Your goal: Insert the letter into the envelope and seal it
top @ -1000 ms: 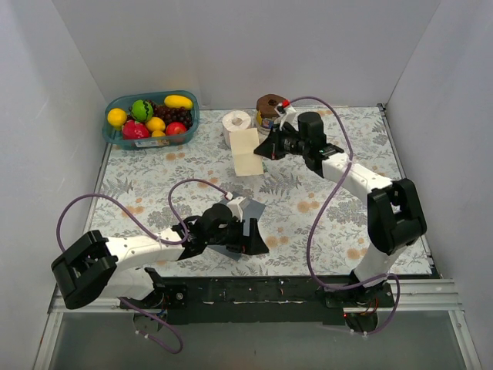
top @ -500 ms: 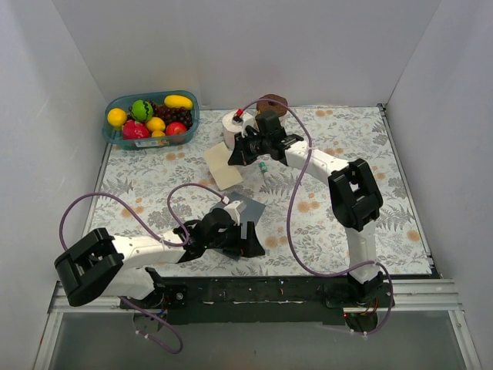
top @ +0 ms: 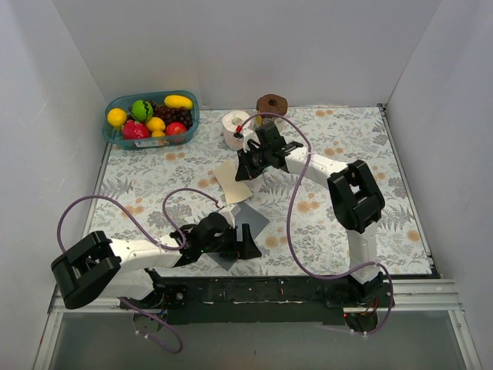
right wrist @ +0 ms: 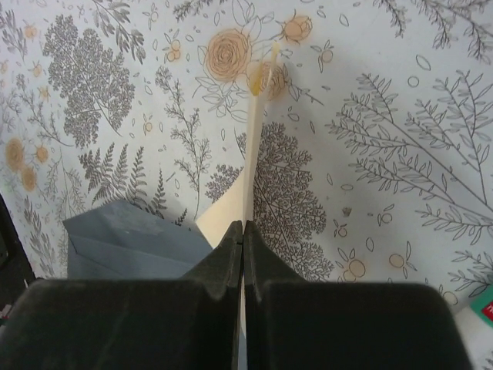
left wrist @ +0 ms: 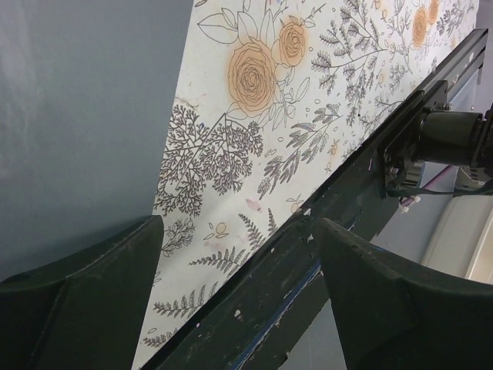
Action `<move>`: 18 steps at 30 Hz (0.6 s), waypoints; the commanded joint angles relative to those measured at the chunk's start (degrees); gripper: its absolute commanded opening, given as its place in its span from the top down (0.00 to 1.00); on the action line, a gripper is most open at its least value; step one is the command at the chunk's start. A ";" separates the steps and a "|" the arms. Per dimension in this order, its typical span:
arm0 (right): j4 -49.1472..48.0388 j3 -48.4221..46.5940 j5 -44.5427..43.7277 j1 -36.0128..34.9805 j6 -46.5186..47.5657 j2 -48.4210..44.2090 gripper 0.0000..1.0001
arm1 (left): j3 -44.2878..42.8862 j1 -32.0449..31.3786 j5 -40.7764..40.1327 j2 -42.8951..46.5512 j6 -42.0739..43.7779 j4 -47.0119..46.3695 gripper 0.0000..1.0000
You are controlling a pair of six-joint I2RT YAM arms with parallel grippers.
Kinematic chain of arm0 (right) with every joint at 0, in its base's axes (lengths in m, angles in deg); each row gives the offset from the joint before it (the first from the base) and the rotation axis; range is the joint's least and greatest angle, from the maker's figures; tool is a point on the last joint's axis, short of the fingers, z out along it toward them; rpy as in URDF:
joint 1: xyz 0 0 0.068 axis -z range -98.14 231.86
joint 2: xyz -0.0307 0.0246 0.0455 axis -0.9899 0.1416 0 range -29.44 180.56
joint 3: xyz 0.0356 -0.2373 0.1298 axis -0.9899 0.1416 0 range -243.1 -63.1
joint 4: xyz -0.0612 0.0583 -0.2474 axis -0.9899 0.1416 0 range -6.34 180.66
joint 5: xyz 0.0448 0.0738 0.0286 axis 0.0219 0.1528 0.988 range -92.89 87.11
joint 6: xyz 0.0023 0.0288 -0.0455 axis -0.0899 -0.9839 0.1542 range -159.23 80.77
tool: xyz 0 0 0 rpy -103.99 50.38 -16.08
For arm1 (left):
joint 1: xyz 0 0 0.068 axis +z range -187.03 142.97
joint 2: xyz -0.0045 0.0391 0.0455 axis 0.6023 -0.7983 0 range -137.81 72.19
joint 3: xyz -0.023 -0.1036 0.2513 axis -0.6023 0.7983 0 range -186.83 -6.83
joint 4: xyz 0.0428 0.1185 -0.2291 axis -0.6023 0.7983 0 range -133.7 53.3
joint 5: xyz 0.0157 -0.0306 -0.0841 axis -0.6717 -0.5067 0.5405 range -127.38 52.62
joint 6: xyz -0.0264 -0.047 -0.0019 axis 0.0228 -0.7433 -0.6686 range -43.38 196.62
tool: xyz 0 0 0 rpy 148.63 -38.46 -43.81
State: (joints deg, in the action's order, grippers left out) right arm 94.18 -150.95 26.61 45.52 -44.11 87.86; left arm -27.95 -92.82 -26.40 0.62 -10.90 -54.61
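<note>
**Item 1. Flat cream-tan card letter** [top: 231,183]. It sits just to 9 o'clock of the table centre, clear of the cloth and tilted. One edge is pinched in the right gripper [top: 248,168], whose fingers are pressed together on the card. In the right wrist view the sheet [right wrist: 248,146] runs edge-on toward 12 o'clock. An edge grip likely leaves its free end clear to enter a pocket.

**Item 2. Flat dark slate-grey paper envelope** [top: 248,220]. It lies at 6 o'clock of centre, near the front rail, just beyond the letter's lower corner. The letter is not yet inside.

**Item 3. Left gripper** [top: 248,245]. Jaws are spread wide at the envelope's 6 o'clock edge, probably to steady it or hold its mouth. They are not actually gripping the paper.

**Item 4. Surroundings.**
- Floral tablecloth [top: 347,139].
- Teal plastic tub of toy fruit [top: 192,116], at 10 o'clock.
- White paper roll [top: 233,127], at 11 o'clock.
- Brown round object [top: 271,104], at 12 o'clock.
</note>
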 commanded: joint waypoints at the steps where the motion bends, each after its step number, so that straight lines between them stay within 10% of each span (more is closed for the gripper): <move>1: 2.12 3.21 -0.84 0.13 2.16 -5.23 0.99 | 1.88 -0.28 -3.51 1.78 -1.33 6.07 0.19; 18: 5.91 15.60 -5.59 0.65 3.92 -15.43 0.99 | -1.37 -0.20 -13.71 3.81 -0.46 16.10 0.15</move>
State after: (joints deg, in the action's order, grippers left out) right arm 98.71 -137.84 22.37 45.85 -41.73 75.27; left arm -28.85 -92.91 -34.84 4.79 -13.31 -46.07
